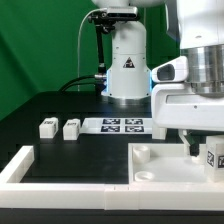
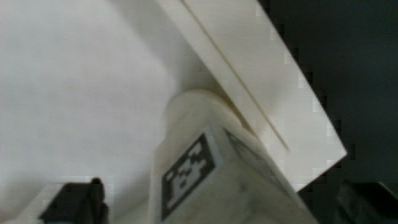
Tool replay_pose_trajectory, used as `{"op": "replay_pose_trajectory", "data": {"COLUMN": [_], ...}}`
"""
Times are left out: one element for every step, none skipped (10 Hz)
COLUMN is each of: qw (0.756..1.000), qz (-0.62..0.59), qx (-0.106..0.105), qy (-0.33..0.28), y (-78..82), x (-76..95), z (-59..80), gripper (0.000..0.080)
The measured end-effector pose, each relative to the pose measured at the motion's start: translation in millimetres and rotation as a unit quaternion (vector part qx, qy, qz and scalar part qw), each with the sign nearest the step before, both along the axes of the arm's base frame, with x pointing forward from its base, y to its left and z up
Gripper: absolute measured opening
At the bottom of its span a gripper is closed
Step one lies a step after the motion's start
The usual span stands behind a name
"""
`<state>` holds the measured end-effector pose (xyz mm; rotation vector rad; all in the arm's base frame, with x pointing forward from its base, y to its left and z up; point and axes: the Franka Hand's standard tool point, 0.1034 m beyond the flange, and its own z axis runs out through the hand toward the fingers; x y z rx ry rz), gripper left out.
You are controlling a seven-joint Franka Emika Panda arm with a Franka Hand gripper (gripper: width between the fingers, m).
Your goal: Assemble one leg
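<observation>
The white arm reached down at the right edge of the exterior frame, its tool (image 1: 192, 148) low over the large white panel (image 1: 160, 165) at lower right; the tool was open; a tagged leg (image 1: 214, 156) stood beside it on the panel, seen close in the wrist view (image 2: 210, 170); two more legs (image 1: 58, 128) sat left of centre on the black desk (image 1: 60, 155), beside the marker board (image 1: 122, 125); green backdrop behind.

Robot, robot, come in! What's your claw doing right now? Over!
Claw low over the white panel, open. One leg right beside it. Two more legs waiting near the marker board. Nothing blocking.
</observation>
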<state>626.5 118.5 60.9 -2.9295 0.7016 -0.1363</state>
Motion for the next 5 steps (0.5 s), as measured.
{"op": "replay_pose_trajectory", "data": {"qw": [0.998, 0.995, 0.988, 0.981, 0.978], "qz": [0.057, 0.093, 0.152, 0.191, 0.204], "qx": [-0.01, -0.017, -0.027, -0.032, -0.035], "qy": [-0.006, -0.01, -0.015, -0.019, -0.021], "y": [0.4, 1.2, 0.8, -0.6, -2.1], "x": [-0.4, -0.8, -1.4, -1.6, -1.4], "z": [-0.3, -0.3, -0.1, -0.3, -0.6], "gripper": [0.0649, 0.0649, 0.0649, 0.0649, 0.0649]}}
